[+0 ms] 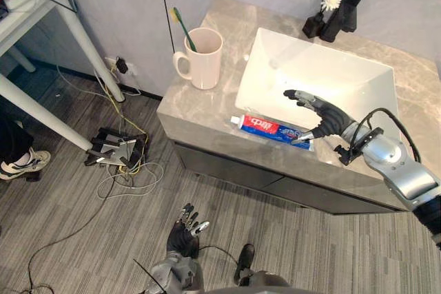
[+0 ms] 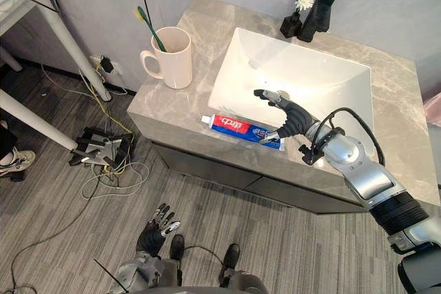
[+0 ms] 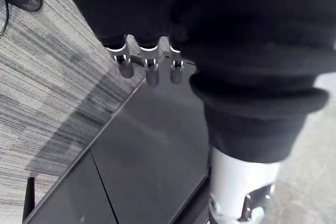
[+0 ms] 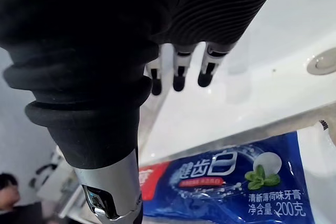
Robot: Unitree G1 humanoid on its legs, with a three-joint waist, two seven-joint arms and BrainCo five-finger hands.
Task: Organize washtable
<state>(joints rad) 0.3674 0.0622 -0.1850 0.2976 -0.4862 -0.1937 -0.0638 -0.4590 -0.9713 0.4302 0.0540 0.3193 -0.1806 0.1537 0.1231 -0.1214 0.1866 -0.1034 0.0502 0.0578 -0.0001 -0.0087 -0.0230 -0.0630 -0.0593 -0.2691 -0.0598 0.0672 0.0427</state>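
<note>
The step in hand seems to be the reach for the toothpaste tube [image 1: 270, 129], which lies flat on the front edge of the marble desk [image 1: 189, 105], between the white sink basin [image 1: 324, 74] and the desk's front rim. The tube is not yet grasped.

The right robot hand [image 1: 324, 115] hangs over the tail end of the tube, with its arm coming in from the right side. Its fingers are stretched out and spread, pointing over the front wall of the basin, and the thumb points down toward the tube's end. It is open and holds nothing; I cannot tell whether the thumb tip touches the tube.

I judge that the next move calls for lowering the hand and closing fingers and thumb across the tube's width. The tube is flat and soft, and it lies near the rim, so a careless push may slide it off.

A likely place for it is the white mug [image 1: 202, 60], well apart at the desk's left side, with a green toothbrush [image 1: 183, 29] standing in it.

The left robot hand [image 1: 182, 235] hangs low over the floor, fingers relaxed and empty.
</note>
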